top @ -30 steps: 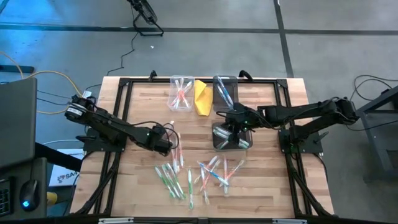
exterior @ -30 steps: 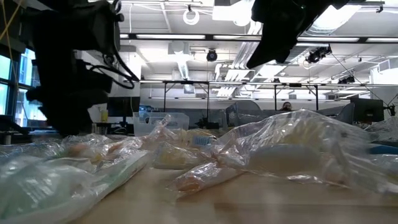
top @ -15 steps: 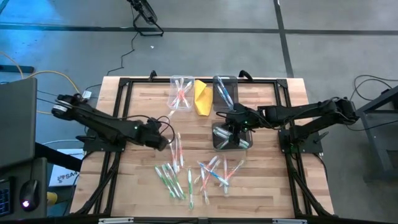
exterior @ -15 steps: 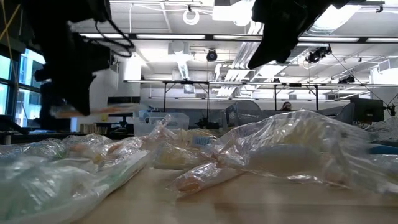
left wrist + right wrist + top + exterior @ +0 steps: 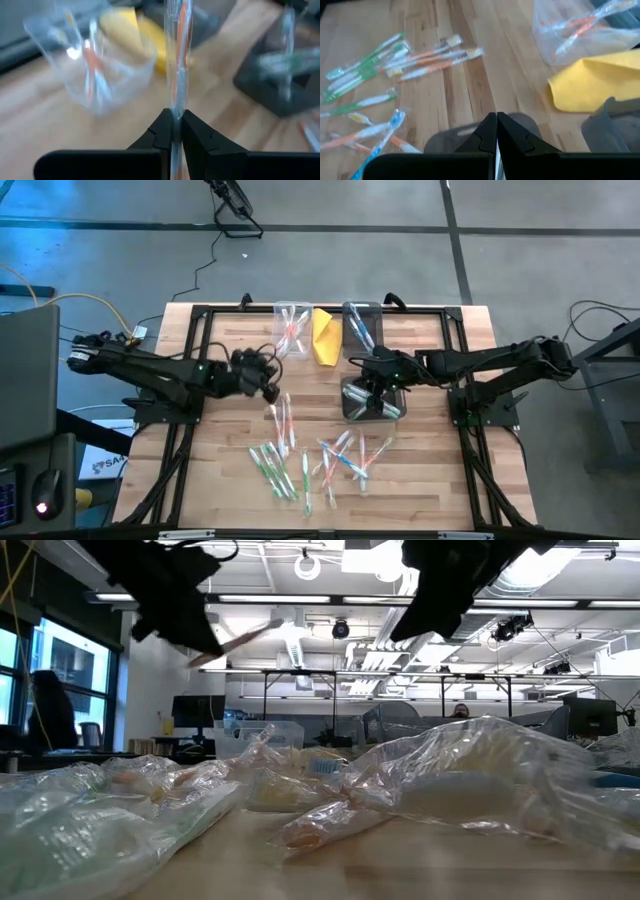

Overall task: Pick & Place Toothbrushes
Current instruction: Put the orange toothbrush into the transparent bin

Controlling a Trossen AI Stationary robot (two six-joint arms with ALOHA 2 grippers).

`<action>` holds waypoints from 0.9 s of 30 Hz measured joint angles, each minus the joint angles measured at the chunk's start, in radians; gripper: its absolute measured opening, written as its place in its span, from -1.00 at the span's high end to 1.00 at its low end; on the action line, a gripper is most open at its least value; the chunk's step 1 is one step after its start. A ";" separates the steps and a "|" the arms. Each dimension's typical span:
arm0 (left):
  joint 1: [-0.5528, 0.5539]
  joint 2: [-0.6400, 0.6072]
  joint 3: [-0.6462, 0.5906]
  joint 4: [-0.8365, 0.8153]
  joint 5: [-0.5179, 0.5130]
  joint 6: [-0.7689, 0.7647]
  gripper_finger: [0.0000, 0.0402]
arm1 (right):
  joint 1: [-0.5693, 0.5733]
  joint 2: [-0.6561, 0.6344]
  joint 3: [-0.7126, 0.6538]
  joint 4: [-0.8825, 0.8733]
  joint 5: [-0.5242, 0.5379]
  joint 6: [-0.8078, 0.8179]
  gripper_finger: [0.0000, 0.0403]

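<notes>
left wrist view motion-blurred, clear bin (image 5: 95, 75) smeared, wrapped toothbrush (image 5: 178, 65) cut off at picture's top edge

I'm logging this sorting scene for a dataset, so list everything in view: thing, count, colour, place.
held toothbrush: one, wrapped, orange and white, in the left gripper above the table
loose toothbrushes: many, too jumbled to count, white with green, orange or blue, on the table's near half
clear bin: one, transparent, holds orange toothbrushes, far edge
yellow cloth: one, folded, between the clear bin and a dark bin
dark bins: two, grey, one at the far edge, one under the right gripper
table: one, light wood, black frame
left gripper: shut on the held toothbrush
right gripper: shut, over a dark bin; holding anything, cannot tell
</notes>
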 joint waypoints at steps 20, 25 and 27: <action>0.476 0.012 0.000 0.298 0.272 0.221 0.90 | -0.022 0.000 0.000 0.021 0.007 -0.164 0.98; 0.518 0.087 0.000 0.459 0.307 0.262 0.90 | -0.024 0.000 0.000 0.021 0.054 -0.166 0.98; 0.533 0.134 0.000 0.522 0.335 0.276 0.90 | -0.025 0.000 0.000 0.020 0.077 -0.166 0.98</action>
